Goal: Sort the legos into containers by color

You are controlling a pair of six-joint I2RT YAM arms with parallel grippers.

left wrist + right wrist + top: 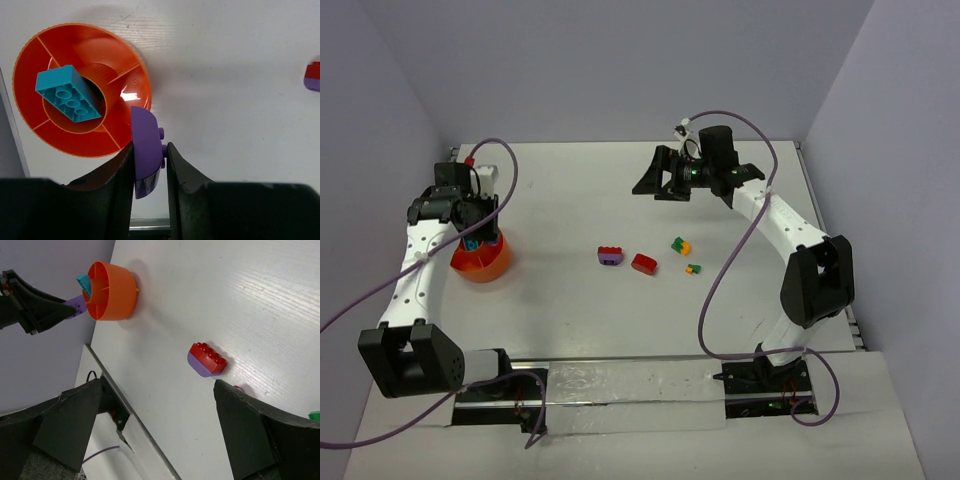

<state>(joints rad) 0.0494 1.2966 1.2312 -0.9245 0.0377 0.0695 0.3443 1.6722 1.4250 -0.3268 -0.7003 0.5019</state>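
My left gripper (pixel 150 150) is shut on a purple lego (pixel 146 142) and holds it just over the right rim of the orange bowl (pixel 30 115), which has inner dividers. A teal lego (pixel 67 94) lies in the bowl's centre. In the top view the bowl (pixel 488 264) sits at the table's left, under the left gripper (pixel 470 238). My right gripper (pixel 665 175) hovers open and empty over the far middle. On the table lie a red-on-purple lego (pixel 610 256), a red one (pixel 644 264) and two small green-and-orange ones (pixel 681 245) (pixel 694 268). The right wrist view shows the red-on-purple lego (pixel 206 360) beyond its wide fingers (pixel 260 435).
Grey walls close in the table on the left, back and right. A purple cable (pixel 720 270) loops from the right arm over the table's right side. The mounting rail (pixel 640 385) runs along the near edge between the two arm bases.
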